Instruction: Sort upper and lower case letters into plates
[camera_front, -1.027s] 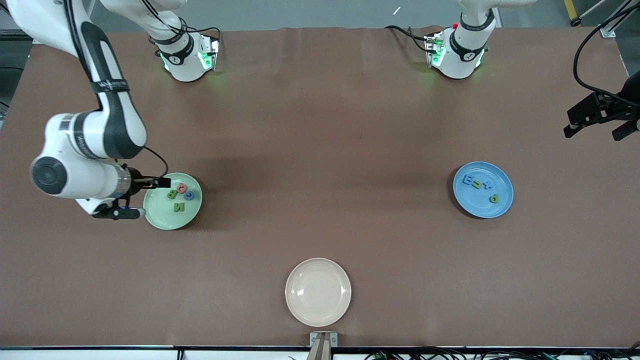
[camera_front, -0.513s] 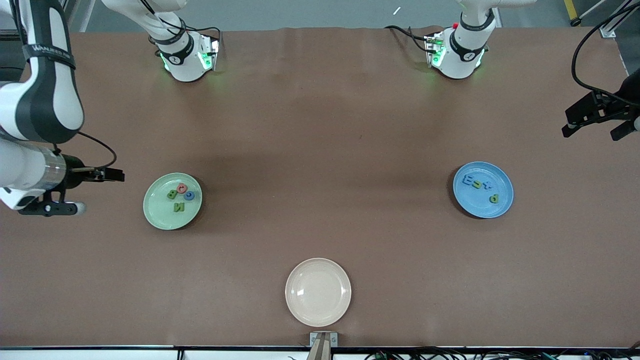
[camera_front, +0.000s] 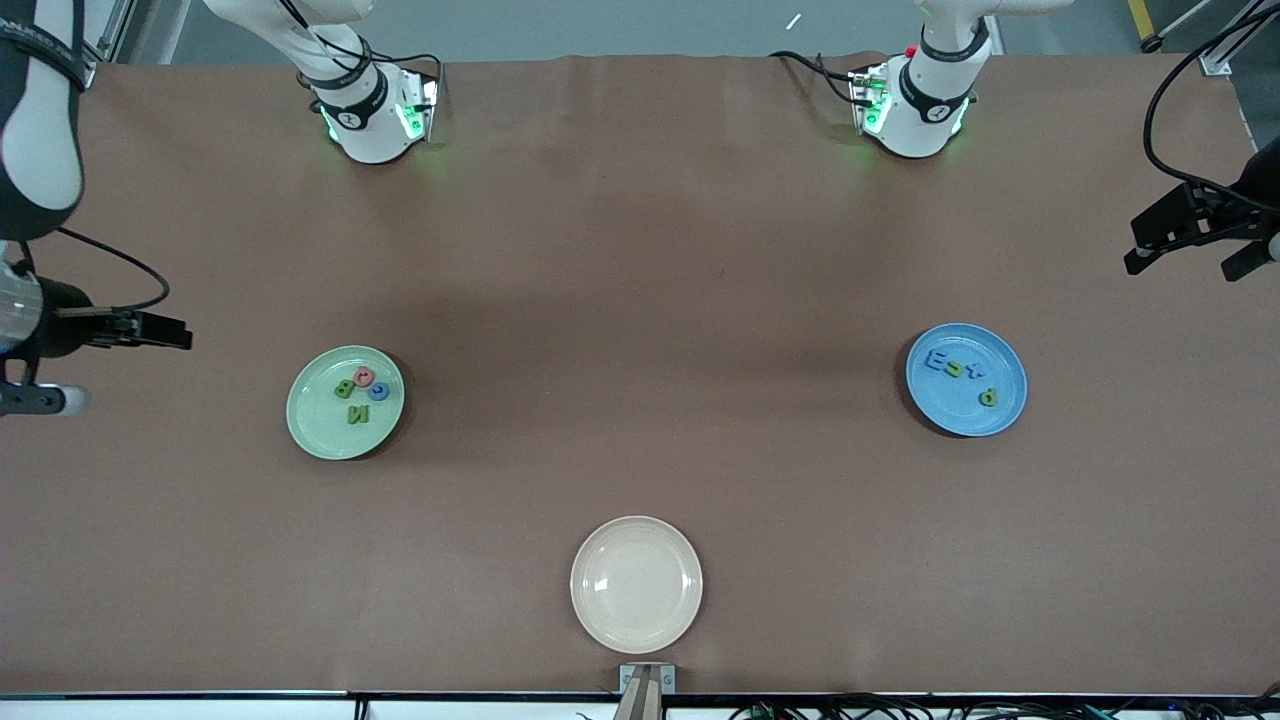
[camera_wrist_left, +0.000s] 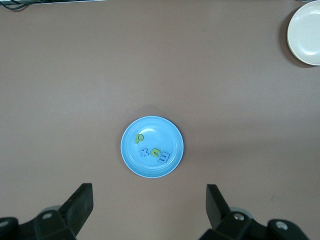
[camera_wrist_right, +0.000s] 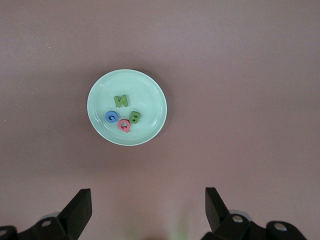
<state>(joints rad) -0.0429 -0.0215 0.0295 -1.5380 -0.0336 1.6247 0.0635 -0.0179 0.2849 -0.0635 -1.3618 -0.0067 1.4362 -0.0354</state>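
Observation:
The pale green plate (camera_front: 320, 425) lies toward the right arm's end of the table. It holds several letters: a green N (camera_front: 357, 414), a green B (camera_front: 344, 388), a red one (camera_front: 363, 376) and a blue one (camera_front: 378, 392). The blue plate (camera_front: 950, 410) lies toward the left arm's end and holds several blue and green letters, among them a blue E (camera_front: 936, 361). My right gripper (camera_wrist_right: 147, 197) is open and empty, high up beside the green plate (camera_wrist_right: 145, 95). My left gripper (camera_wrist_left: 148, 192) is open and empty, high up beside the blue plate (camera_wrist_left: 160, 132), and waits.
A cream-white plate (camera_front: 636, 584) with nothing on it lies at the table's middle, nearest the front camera. It also shows in the left wrist view (camera_wrist_left: 306, 32). Both arm bases (camera_front: 372, 110) stand along the table's edge farthest from that camera.
My right arm has drawn away from the green plate toward its end of the table, almost out of the front view. The letters and the left arm have not moved.

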